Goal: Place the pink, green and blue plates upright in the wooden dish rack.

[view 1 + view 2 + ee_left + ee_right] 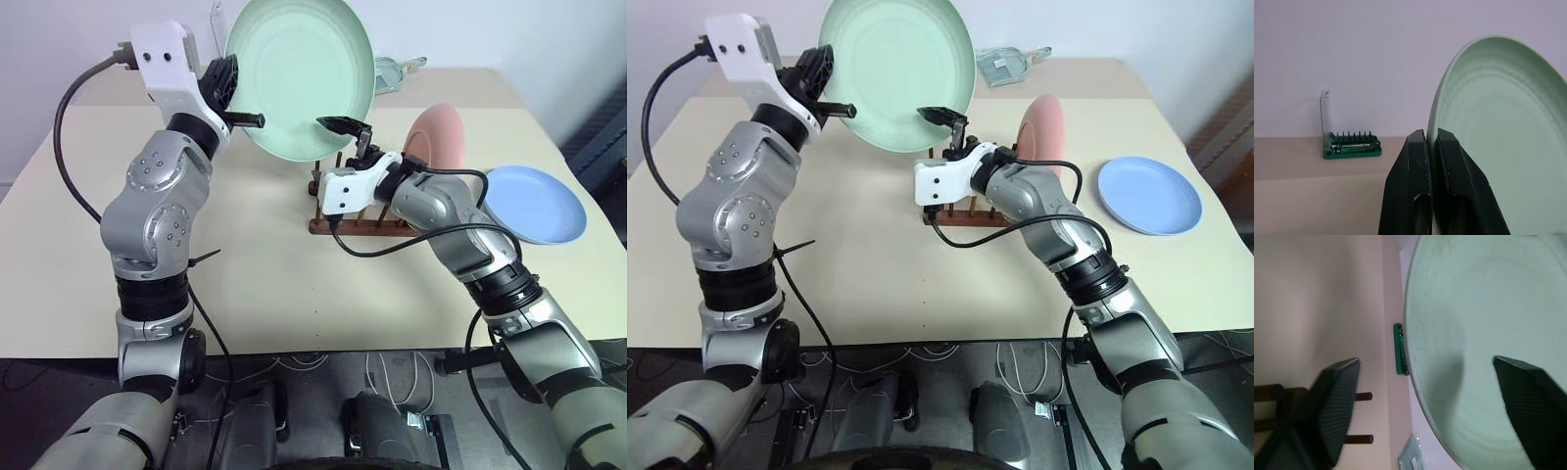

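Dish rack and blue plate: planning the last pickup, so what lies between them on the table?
Bare tabletop; the right arm crosses above it. In the right eye view the blue plate lies flat, apart from the dish rack.

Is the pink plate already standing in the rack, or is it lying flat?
Standing. The pink plate is upright on edge in the wooden dish rack, while the blue plate lies flat on the table.

The green plate [302,73], held up on edge, hangs in the air beyond the left end of the wooden dish rack [345,217], with the pink plate [436,137] standing in the slots at the right end, so the open table [265,284] lies on the rack's left and the blue plate [534,202] lies flat on its right.
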### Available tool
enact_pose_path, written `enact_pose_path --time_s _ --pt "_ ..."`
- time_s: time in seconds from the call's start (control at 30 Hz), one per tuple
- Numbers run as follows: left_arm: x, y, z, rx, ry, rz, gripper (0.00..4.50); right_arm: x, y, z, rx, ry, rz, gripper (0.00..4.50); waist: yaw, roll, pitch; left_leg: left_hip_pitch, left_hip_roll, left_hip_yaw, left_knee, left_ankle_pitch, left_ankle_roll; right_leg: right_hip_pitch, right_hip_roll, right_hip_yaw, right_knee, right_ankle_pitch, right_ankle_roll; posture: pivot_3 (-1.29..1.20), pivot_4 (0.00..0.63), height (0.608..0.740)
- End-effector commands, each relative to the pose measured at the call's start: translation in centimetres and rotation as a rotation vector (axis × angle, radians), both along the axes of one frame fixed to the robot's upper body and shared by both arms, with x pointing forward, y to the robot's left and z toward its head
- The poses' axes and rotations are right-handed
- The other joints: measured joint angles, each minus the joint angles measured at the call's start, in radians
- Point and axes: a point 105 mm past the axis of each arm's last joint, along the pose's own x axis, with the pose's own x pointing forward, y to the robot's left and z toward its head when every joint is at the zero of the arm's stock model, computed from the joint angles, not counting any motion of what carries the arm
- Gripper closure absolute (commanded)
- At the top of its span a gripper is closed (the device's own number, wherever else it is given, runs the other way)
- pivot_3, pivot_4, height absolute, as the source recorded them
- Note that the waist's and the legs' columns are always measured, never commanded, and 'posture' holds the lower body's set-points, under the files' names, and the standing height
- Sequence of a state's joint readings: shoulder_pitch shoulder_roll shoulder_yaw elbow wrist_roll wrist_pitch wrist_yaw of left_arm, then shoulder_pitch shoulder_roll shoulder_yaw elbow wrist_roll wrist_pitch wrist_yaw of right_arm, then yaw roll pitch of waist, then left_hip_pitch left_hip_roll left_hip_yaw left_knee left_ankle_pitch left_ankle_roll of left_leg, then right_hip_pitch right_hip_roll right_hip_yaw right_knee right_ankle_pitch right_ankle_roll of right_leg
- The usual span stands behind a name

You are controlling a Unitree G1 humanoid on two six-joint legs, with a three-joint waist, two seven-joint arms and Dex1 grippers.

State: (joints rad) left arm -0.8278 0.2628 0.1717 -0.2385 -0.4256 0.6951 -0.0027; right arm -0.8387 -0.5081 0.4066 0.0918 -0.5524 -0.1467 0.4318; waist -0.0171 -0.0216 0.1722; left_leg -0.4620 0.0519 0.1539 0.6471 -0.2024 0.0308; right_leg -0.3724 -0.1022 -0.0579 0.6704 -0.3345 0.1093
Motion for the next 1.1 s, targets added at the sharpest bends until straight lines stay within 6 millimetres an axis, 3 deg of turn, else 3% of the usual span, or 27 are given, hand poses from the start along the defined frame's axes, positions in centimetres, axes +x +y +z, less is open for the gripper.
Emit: enact_pose_path --time_s 0.03,0.17,0.37,0.47,0.53,0.6,0.7,0.8,0.9,1.0,1.1 --pt "-0.8 -0.1 1.2 -0.008 -0.048 -0.02 4.5 -0.4 0.1 1.1 0.018 -0.055 0.013 2.24 0.0 0.0 0.0 0.0 0.0 0.0 0.0 0.0 0.0 0.0 0.0 0.0 0.0 0.0 0.0 0.0 0.15 0.732" --pt "-0.8 -0.2 1.0 -0.018 -0.038 -0.029 4.5 -0.5 0.2 1.0 0.014 -0.058 0.015 4.41 0.0 0.0 0.0 0.0 0.0 0.0 0.0 0.0 0.0 0.0 0.0 0.0 0.0 0.0 0.0 0.0 0.15 0.732" --pt "-0.7 -0.1 0.9 -0.055 -0.027 -0.04 4.5 -0.6 0.2 0.9 0.012 -0.061 0.019 4.47 0.0 0.0 0.0 0.0 0.0 0.0 0.0 0.0 0.0 0.0 0.0 0.0 0.0 0.0 0.0 0.0 0.15 0.732" --pt "-0.8 0.2 1.2 -0.114 -0.036 -0.06 3.5 -0.5 0.1 1.0 0.007 -0.077 0.008 4.5 0.0 0.0 0.0 0.0 0.0 0.0 0.0 0.0 0.0 0.0 0.0 0.0 0.0 0.0 0.0 0.0 0.15 0.732" --pt "-0.9 0.8 1.8 -0.204 -0.056 -0.069 2.59 -0.4 0.0 0.9 0.004 -0.076 0.005 4.5 0.0 0.0 0.0 0.0 0.0 0.0 0.0 0.0 0.0 0.0 0.0 0.0 0.0 0.0 0.0 0.0 0.15 0.732" --pt "-1.0 1.9 2.7 -0.327 -0.084 -0.059 1.57 -0.4 0.0 0.9 0.002 -0.076 0.005 4.5 -0.001 0.0 0.0 0.0 0.0 -0.001 0.0 0.0 0.0 0.001 0.0 0.0 0.0 0.0 0.0 0.0 0.15 0.732" --pt "-0.8 5.6 3.7 -0.501 -0.132 0.05 0.05 -0.6 0.1 1.2 0.025 -0.072 0.017 4.5 -0.003 0.0 0.0 0.0 0.0 -0.001 0.0 0.0 0.0 0.0 0.0 0.0 0.0 0.0 0.0 0.0 0.15 0.732" --pt "-0.6 8.3 3.6 -0.452 -0.156 0.166 0.01 -1.0 0.1 2.2 0.115 -0.05 0.047 4.5 -0.003 0.0 0.0 0.001 0.0 -0.001 0.0 0.0 0.0 0.001 0.0 0.0 0.0 0.0 0.0 0.0 0.15 0.732" --pt "-0.2 9.7 3.2 -0.409 -0.142 0.213 0.01 -1.3 -0.1 3.2 0.192 -0.029 0.07 4.5 0.0 0.0 0.0 0.0 0.0 -0.001 0.0 0.0 0.0 0.001 0.0 0.0 0.0 0.0 0.0 0.0 0.15 0.732" --pt "1.2 11.0 -1.1 -0.083 -0.008 0.222 0.01 -3.2 -1.0 5.8 0.45 0.145 0.196 4.5 0.001 0.001 0.0 0.0 0.0 0.0 -0.001 0.0 0.0 0.001 0.0 0.0 -0.001 0.0 0.0 0.0 0.15 0.732" --pt "0.9 9.9 -4.7 0.085 0.067 0.069 0.01 -4.7 -2.4 6.8 0.658 0.372 0.298 4.5 0.003 0.001 0.0 0.0 0.0 0.0 -0.002 0.0 0.0 0.0 0.001 0.0 -0.001 0.0 0.0 0.0 0.15 0.732"
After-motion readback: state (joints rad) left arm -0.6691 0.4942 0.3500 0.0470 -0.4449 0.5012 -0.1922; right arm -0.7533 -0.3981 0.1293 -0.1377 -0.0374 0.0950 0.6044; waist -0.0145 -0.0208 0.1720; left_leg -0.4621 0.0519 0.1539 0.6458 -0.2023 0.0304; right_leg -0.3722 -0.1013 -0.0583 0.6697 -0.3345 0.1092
